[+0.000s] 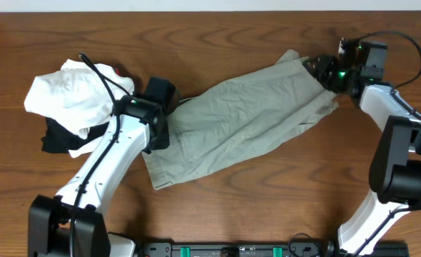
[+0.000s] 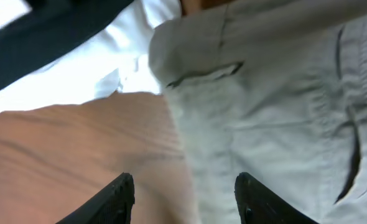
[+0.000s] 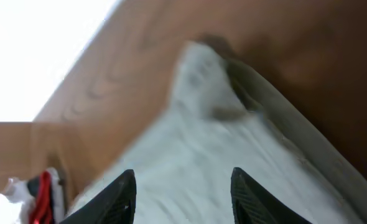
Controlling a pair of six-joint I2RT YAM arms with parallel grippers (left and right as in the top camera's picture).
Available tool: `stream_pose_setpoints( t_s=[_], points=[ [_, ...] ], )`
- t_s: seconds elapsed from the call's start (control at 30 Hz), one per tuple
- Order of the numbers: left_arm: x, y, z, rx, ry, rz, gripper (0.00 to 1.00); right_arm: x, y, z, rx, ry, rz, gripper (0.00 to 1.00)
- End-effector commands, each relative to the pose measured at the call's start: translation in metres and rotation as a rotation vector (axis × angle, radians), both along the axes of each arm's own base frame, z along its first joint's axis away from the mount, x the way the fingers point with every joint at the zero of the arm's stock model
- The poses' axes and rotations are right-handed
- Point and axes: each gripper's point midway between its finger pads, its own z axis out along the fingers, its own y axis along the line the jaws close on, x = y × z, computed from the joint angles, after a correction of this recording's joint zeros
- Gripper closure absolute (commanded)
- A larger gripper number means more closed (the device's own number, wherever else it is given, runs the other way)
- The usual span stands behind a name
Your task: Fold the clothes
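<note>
I am holding both sets of jaws apart, gripping nothing. My left gripper (image 2: 183,180) is hanging over the waist edge of the shorts (image 1: 246,121), and my right gripper (image 3: 182,174) is over the leg end at the far corner. The shorts are lying as a long slanted strip across the middle of the table (image 1: 267,221), apparently doubled leg on leg (I am judging by the narrow outline). If so, the crosswise folds are remaining, and the cloth is looking wrinkled. The pile of white and black garments (image 1: 68,100) is sitting near the waist end.
</note>
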Motion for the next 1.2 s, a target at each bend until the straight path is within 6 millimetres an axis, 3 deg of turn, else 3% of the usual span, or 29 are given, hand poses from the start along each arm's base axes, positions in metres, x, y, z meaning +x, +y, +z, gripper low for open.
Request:
stream_pose_setpoints(
  t_s=[0.0,0.17,0.27,0.4,0.5,0.7,0.87,0.93,1.0,1.07,1.1,1.17],
  points=[
    [0.003,0.005,0.03,0.004,-0.075,0.0,0.42,-0.012,-0.017,0.022,-0.102,-0.032,0.038,0.51],
    [-0.016,0.007,0.048,-0.024,-0.084,-0.002,0.4,-0.068,-0.041,-0.005,-0.288,0.245,-0.014,0.42],
    [-0.026,0.009,0.057,-0.033,-0.095,0.0,0.39,-0.09,-0.037,-0.021,-0.321,0.356,0.0,0.34],
    [-0.031,0.01,0.064,-0.037,-0.108,0.0,0.37,-0.099,-0.024,-0.039,-0.364,0.421,0.017,0.23],
    [-0.036,0.012,0.064,-0.033,-0.094,0.0,0.37,-0.105,-0.037,-0.052,-0.475,0.479,-0.033,0.22],
    [-0.039,0.013,0.063,-0.028,-0.079,0.0,0.36,-0.106,-0.045,-0.054,-0.497,0.491,-0.051,0.18],
    [-0.036,0.012,0.064,-0.033,-0.093,0.0,0.36,-0.087,-0.041,-0.062,-0.475,0.431,-0.05,0.17],
    [-0.036,0.012,0.064,-0.033,-0.093,0.0,0.36,-0.079,-0.034,-0.07,-0.441,0.406,-0.036,0.25],
    [-0.036,0.012,0.064,-0.033,-0.093,0.0,0.36,-0.076,-0.03,-0.082,-0.42,0.409,-0.027,0.42],
    [-0.036,0.012,0.064,-0.032,-0.092,0.0,0.36,-0.079,-0.03,-0.092,-0.414,0.438,-0.029,0.84],
    [-0.036,0.012,0.064,-0.032,-0.092,0.0,0.36,-0.081,-0.032,-0.093,-0.413,0.448,-0.031,0.97],
    [-0.036,0.012,0.064,-0.033,-0.093,0.0,0.36,-0.081,-0.041,-0.09,-0.418,0.444,-0.053,0.99]
  ],
)
